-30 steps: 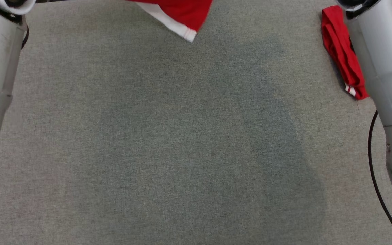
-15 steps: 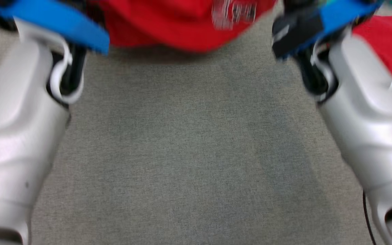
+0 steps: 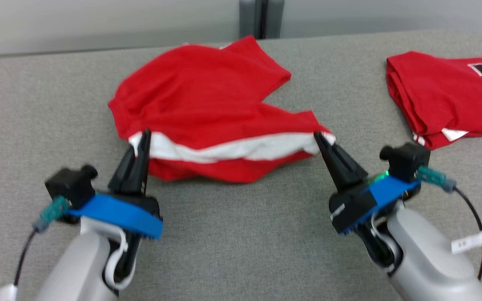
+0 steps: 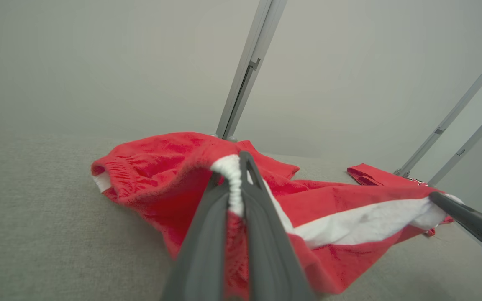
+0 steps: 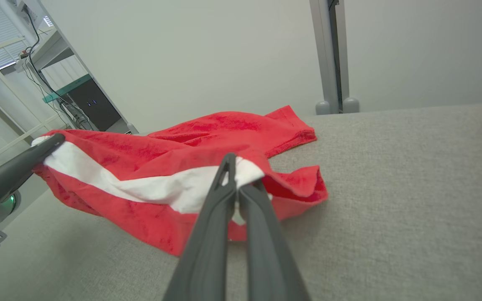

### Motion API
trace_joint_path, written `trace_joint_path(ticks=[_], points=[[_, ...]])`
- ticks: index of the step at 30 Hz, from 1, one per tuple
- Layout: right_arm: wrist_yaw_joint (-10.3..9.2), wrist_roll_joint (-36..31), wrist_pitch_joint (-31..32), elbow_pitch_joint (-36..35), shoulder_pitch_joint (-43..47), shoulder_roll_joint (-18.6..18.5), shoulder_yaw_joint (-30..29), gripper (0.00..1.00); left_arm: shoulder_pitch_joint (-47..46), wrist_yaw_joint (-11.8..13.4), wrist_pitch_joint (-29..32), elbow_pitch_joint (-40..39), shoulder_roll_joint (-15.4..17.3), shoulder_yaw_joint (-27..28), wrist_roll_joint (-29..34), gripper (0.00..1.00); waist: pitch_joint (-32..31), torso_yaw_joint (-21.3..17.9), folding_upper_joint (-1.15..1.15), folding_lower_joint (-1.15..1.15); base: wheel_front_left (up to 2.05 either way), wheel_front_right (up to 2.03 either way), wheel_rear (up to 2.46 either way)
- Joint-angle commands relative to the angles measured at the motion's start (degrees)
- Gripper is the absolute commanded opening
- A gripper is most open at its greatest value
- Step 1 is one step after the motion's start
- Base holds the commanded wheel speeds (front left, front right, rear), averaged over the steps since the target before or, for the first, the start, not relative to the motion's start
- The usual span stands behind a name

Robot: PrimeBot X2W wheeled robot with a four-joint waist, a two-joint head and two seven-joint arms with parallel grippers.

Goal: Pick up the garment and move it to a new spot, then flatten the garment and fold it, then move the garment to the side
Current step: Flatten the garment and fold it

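Gripping the white side stripe of the red shorts (image 3: 199, 96) at both ends! At the left end, clamped by the left gripper (image 3: 144, 138), dark fingers pressed together over the gathered white cloth. At the right end, nipped just the same by the right gripper (image 3: 319, 136), jaws closed on the stripe's corner.

Stretched between the two and held up, with red cloth sagging beneath onto the grey table (image 3: 241, 234). Draped back from there and resting on the tabletop toward the far edge, the far red leg, with a notch between it and the near one. Rumpled, not flat.

Over to the right, well apart from the shorts: a folded red jersey (image 3: 446, 92) with black-and-white numerals, lying on the same table. Beyond the far edge, a grey metal post (image 3: 262, 19) against a pale wall (image 3: 98, 21).

From the left wrist view, plain to see: white elastic bunched between the fingers of the left gripper (image 4: 232, 171), red cloth hanging below. From the right wrist view, same story: white corner pinched at the tips of the right gripper (image 5: 237, 179).
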Motion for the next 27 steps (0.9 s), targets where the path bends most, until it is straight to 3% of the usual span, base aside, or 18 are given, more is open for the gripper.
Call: trace_joint_path(ticks=[1,16,27], points=[[0.03,0.66,-0.2,-0.75,2.42,-0.97,0.21,0.0,1.9,-0.07,-0.24,-0.6,-0.28,0.62,1.14,0.0,-1.43,-0.3,0.01,0.01,0.0,0.0,0.0],[0.03,1.78,-0.21,-7.38,20.04,-3.56,-0.09,0.0,20.35,-0.07,-0.25,-4.29,-2.63,0.87,3.74,0.0,-8.37,0.76,0.01,0.01,0.0,0.0,0.0],[0.03,1.85,-0.21,-13.12,31.78,-4.95,-4.67,0.0,28.13,-0.07,-0.25,-7.7,-2.88,1.48,4.89,0.0,-11.26,2.52,0.01,0.01,0.0,0.0,0.0]])
